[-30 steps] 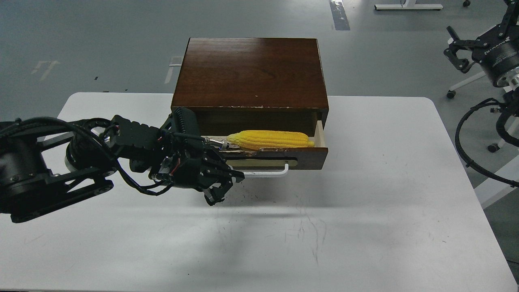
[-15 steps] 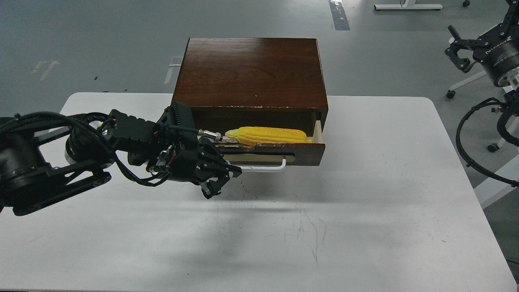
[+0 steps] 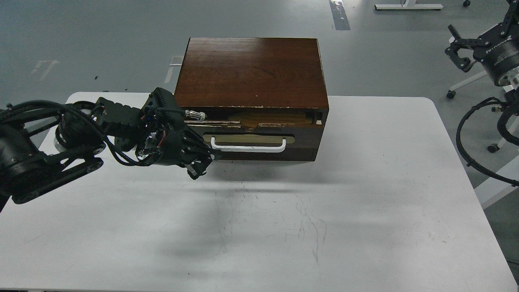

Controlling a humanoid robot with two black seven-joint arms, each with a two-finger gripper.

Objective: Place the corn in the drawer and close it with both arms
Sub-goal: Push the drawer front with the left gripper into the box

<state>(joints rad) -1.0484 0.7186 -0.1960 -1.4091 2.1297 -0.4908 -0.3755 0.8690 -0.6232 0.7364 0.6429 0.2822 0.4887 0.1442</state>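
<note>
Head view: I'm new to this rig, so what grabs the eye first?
The dark wooden drawer, mid-table, is nearly shut, with the corn just showing through the gap above its front. The left tool sits at the drawer's left end beside the white handle. The right tool hangs far right, off the table.

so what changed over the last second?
The drawer slid back into the cabinet, from well open to nearly shut, with a thin gap left. The left gripper travelled inward with it, at the handle's left end. The corn rode along and now shows only dimly through the gap. The cabinet, the table and the raised right gripper stayed put.
</note>
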